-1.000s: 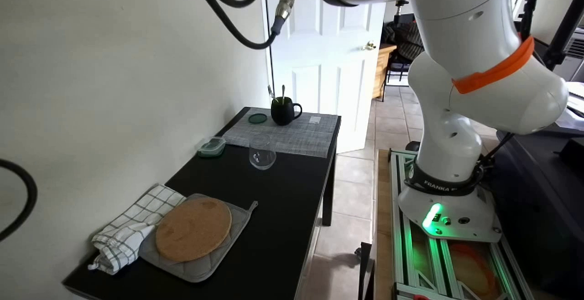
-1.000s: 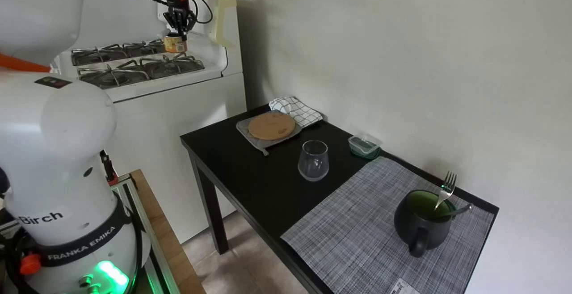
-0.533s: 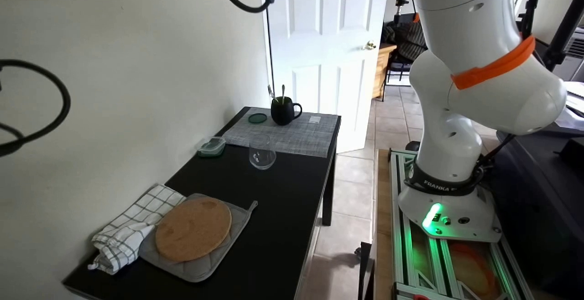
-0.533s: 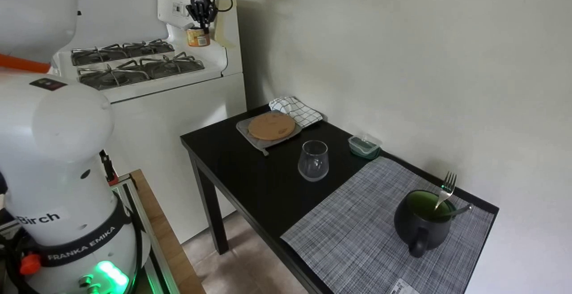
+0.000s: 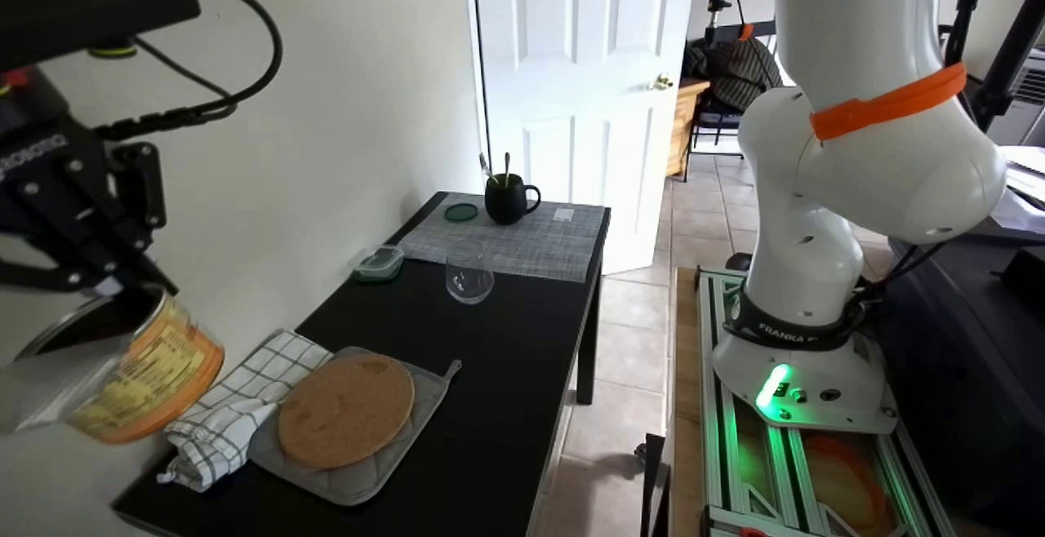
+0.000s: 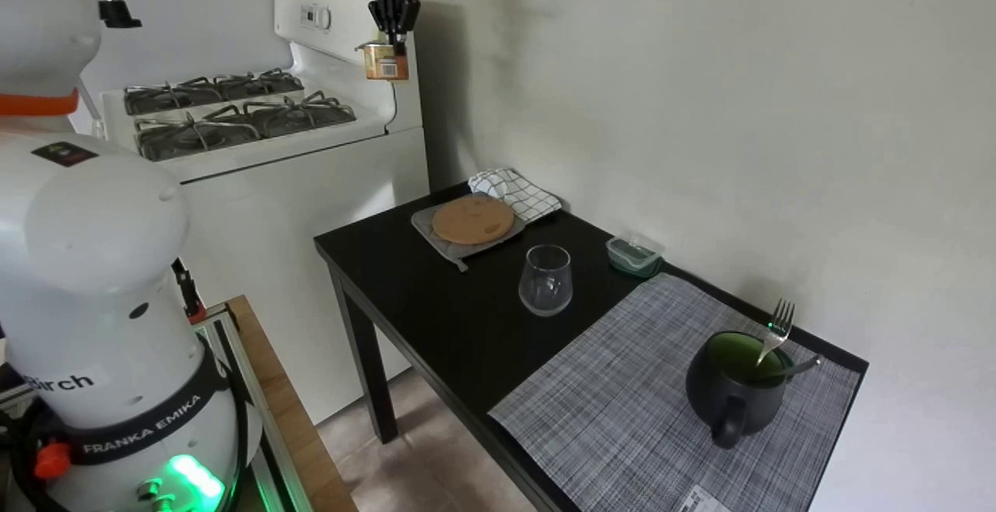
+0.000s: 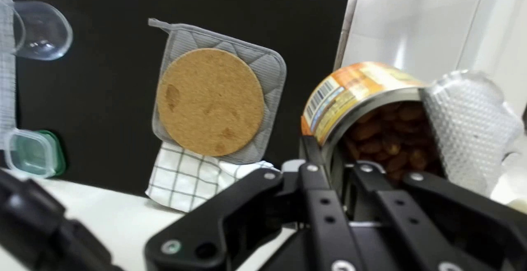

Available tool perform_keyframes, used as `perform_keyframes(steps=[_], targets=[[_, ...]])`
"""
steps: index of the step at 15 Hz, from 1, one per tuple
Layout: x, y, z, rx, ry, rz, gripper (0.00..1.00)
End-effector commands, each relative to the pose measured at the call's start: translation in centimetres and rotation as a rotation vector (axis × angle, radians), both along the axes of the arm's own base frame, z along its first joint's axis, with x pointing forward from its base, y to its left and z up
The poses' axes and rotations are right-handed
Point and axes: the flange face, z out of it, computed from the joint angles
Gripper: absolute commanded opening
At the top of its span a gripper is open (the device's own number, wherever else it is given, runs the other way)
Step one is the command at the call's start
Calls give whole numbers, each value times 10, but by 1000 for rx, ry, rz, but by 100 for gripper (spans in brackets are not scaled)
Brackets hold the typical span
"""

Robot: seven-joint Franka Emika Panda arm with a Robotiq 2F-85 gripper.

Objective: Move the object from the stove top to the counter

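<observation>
"Where is the can (image 6: 383, 65) resting?"

"It isn't resting; it is hanging near the stove end of the counter (image 6: 459, 321), touching neither that nor the stove top (image 6: 272, 148). The gripper (image 7: 328, 151) is clenching its wall, one finger (image 7: 311, 149) pressing outside, its mate reaching inside the rim."

"Why pinching the wall?"

"Perhaps the whole can is too wide for the jaws; I can't tell. The lid (image 7: 473, 131) is standing peeled back across the opening from the fingers, so it is leaving that stretch of rim free."

"Why hanging nearly upright?"

"It is open, and brown, bean-like pieces (image 7: 393, 139) are showing inside. A tilt would probably be spilling them."

"What is the cork (image 7: 210, 102) doing there?"

"It is lying on a potholder (image 7: 269, 71), a checked cloth (image 7: 183, 176) touching its edge, likely serving as a rest for hot things. Whether the can should be landing there, the task isn't saying."

"How far along?"

"Midway, I'm judging: the lowering is still waiting."
</observation>
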Motion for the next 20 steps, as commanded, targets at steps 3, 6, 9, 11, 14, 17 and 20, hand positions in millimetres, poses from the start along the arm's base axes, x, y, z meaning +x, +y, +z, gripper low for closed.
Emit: perform_keyframes(steps=[3, 6, 9, 11, 14, 17, 20], targets=[[-6, -28, 12, -11, -14, -83, 11], [-3, -45, -1, -26, -11, -144, 3], [6, -89, -26, -37, 10, -253, 3], [13, -127, -47, -23, 33, -355, 3], [13, -187, -83, 50, 63, -454, 3], [-4, -233, -113, 126, 89, -512, 3], [23, -227, -115, 77, 100, -497, 11]])
